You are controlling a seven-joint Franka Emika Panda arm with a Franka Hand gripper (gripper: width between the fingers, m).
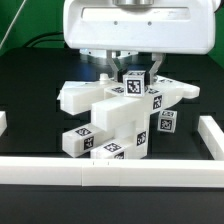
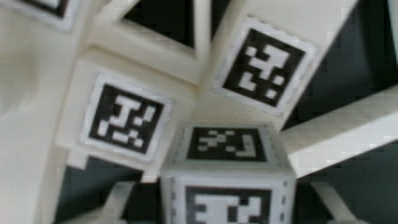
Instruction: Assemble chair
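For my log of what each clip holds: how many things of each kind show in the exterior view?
chair: 1
rails: 3 (front, the exterior view's left, the exterior view's right)
end effector: 1
tagged cubes: 2
Total: 7

The robot's wide white glossy plastic hand housing [image 1: 140,28], a box with rounded corners, fills the top of the exterior view. A thin dark seam runs along its upper part, and a grey round piece [image 1: 140,3] shows at its upper middle edge. Under the housing, the two-finger gripper [image 1: 134,66] has slim pale grey fingers [image 1: 119,60], partly in shadow and too small for finer detail.
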